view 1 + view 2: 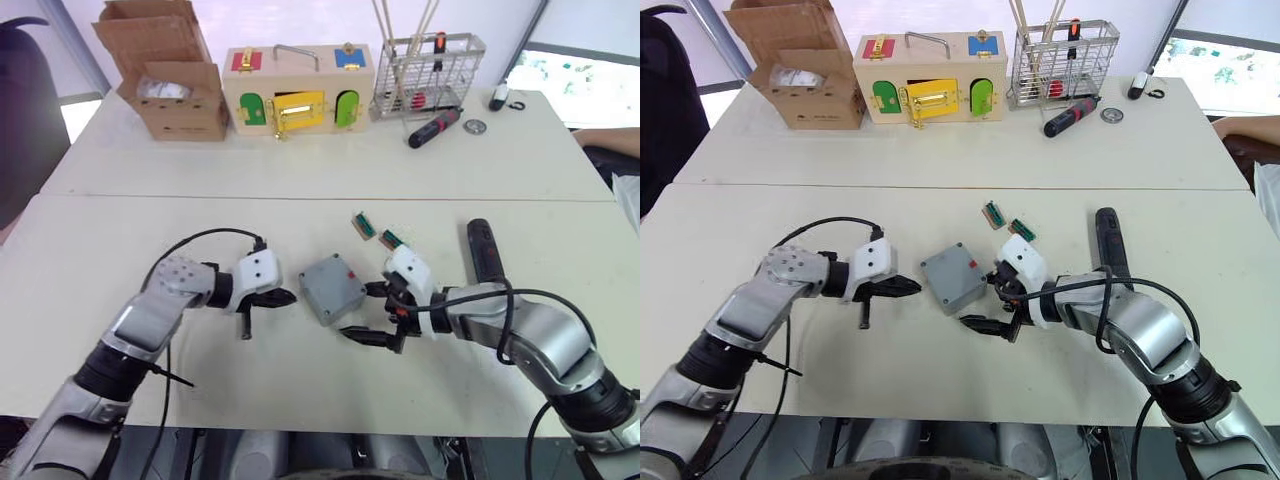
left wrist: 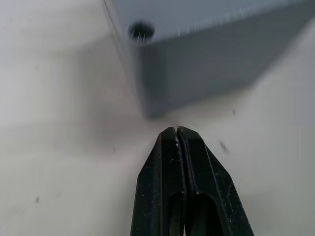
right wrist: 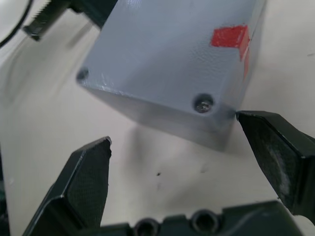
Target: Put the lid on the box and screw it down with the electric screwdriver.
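The grey box (image 1: 332,288) stands in the middle of the near table. The lid (image 3: 162,49) lies on top of it, with corner holes and a red mark at one edge. A screw head shows in one corner hole (image 3: 203,103). My left gripper (image 1: 288,297) is shut and empty, its tips (image 2: 176,130) just short of the box's left corner. My right gripper (image 1: 368,313) is open at the box's right side, one finger by a corner, neither clearly touching. The electric screwdriver (image 1: 486,250) lies on the table behind my right arm.
Two small green pieces (image 1: 364,226) lie just beyond the box. On the far table stand a cardboard carton (image 1: 170,80), a colourful wooden latch box (image 1: 298,90) and a wire basket (image 1: 425,75). A red-and-black hand screwdriver (image 1: 434,128) lies there too.
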`<control>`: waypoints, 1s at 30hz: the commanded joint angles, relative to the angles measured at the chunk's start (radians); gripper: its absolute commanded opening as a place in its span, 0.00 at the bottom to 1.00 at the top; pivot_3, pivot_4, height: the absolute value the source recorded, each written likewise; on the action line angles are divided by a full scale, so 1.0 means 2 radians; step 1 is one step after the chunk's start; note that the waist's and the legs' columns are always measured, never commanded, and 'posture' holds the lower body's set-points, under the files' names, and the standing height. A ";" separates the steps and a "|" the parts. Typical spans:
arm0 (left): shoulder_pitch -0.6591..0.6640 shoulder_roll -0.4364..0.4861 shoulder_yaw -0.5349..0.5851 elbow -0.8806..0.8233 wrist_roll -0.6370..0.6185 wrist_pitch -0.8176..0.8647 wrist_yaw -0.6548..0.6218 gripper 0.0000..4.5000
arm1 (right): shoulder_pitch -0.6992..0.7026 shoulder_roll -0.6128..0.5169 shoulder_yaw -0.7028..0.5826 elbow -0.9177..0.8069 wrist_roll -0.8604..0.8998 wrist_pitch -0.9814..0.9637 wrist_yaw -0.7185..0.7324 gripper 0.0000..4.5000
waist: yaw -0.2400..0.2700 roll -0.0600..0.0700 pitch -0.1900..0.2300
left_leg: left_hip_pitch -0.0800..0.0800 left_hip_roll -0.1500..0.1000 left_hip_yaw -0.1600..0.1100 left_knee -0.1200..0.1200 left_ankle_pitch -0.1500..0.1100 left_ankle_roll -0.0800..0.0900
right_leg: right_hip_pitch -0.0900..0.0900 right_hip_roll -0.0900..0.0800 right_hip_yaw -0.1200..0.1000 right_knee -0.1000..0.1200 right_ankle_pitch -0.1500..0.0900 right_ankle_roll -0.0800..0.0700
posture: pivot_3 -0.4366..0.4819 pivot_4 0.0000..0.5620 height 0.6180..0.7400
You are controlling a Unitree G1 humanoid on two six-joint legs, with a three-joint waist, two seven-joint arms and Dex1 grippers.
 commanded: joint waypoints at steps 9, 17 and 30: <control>-0.032 -0.012 -0.003 0.018 0.003 -0.001 -0.008 0.00 | 0.016 0.004 -0.013 -0.052 -0.008 0.022 -0.015 1.00 | -0.001 0.000 0.000 | 0.000 0.000 0.000 0.000 0.000 0.000 | 0.000 0.000 0.000 0.000 0.000 0.000 | 0.48 0.27 1.00; -0.045 0.013 0.088 -0.019 -0.086 0.076 -0.020 0.00 | -0.027 -0.079 -0.151 -0.081 0.065 0.046 0.043 1.00 | -0.002 0.000 0.000 | 0.000 0.000 0.000 0.000 0.000 0.000 | 0.000 0.000 0.000 0.000 0.000 0.000 | 0.48 0.27 1.00; -0.022 -0.001 0.203 -0.176 -0.208 0.245 0.116 0.00 | -0.156 0.125 -0.098 0.257 -0.095 -0.165 -0.037 1.00 | -0.016 -0.001 0.000 | 0.000 0.000 0.001 -0.001 0.002 -0.003 | -0.002 0.000 0.000 0.001 0.000 0.000 | 0.48 0.27 1.00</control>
